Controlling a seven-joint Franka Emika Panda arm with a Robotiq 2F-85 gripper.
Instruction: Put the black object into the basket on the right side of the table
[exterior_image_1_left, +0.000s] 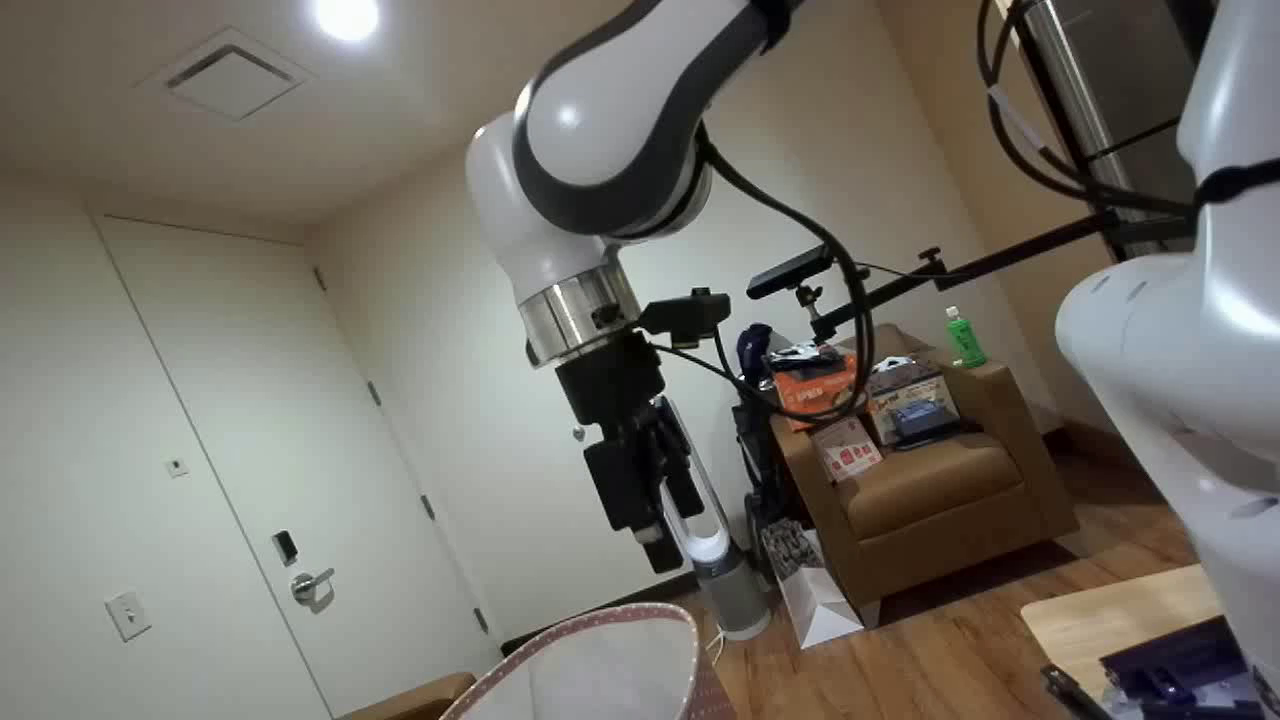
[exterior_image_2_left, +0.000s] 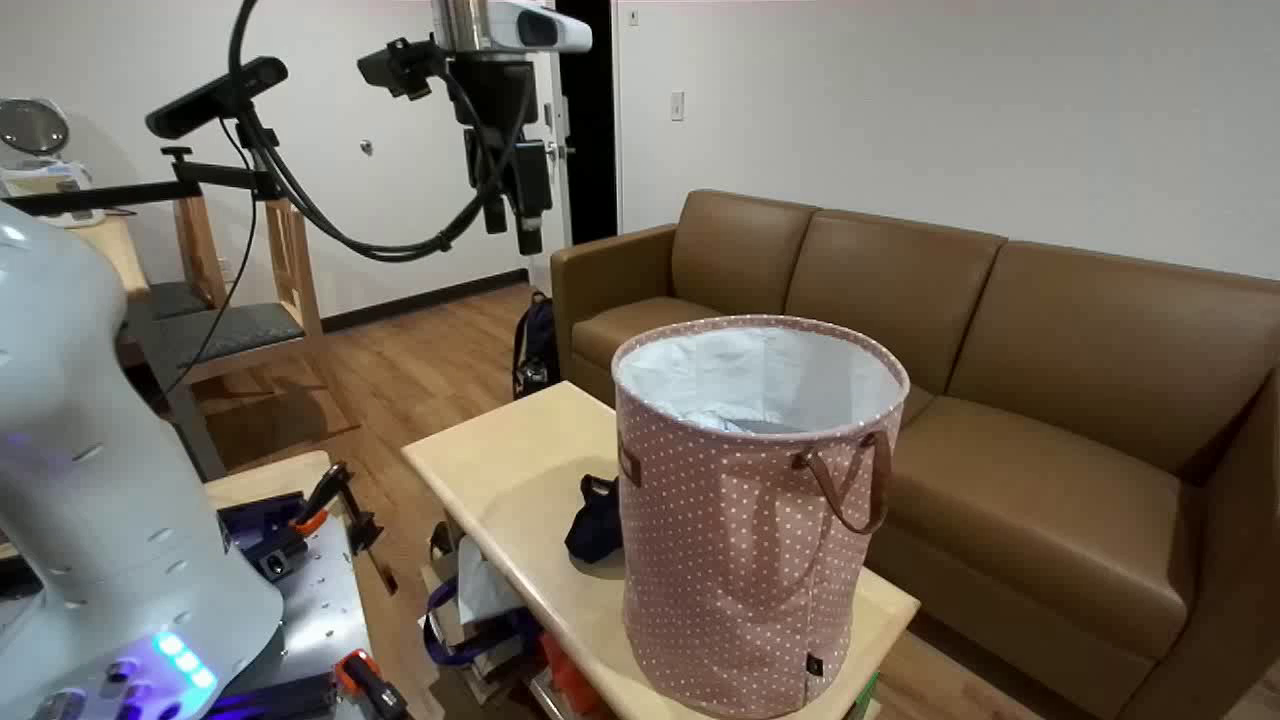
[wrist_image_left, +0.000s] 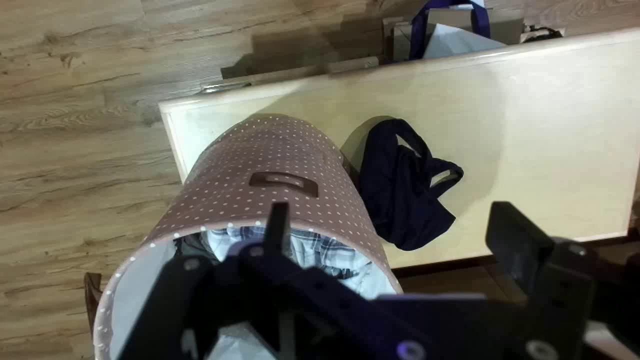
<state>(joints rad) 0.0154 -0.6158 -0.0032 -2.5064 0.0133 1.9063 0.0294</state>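
Note:
The black object, a dark cloth bundle with loops (exterior_image_2_left: 595, 520), lies on the light wooden table (exterior_image_2_left: 500, 450) against the side of the basket. It also shows in the wrist view (wrist_image_left: 400, 195), right of the basket. The basket (exterior_image_2_left: 735, 560) is tall, pink with white dots, and open at the top. Plaid and white cloth shows inside it in the wrist view (wrist_image_left: 280, 150). In an exterior view only its upper part (exterior_image_1_left: 712, 690) shows, and the black object is out of view. My gripper (wrist_image_left: 391, 225) is open and empty, high above the table, also seen in both exterior views (exterior_image_1_left: 675, 535) (exterior_image_2_left: 513, 230).
A brown sofa (exterior_image_2_left: 1020, 480) stands behind the table. Bags and boxes (exterior_image_2_left: 480, 600) sit under the table's near edge. A camera on a black bar (exterior_image_1_left: 790, 272) stands near the arm. An armchair with boxes (exterior_image_1_left: 935, 490) and a fan (exterior_image_1_left: 735, 595) are farther back.

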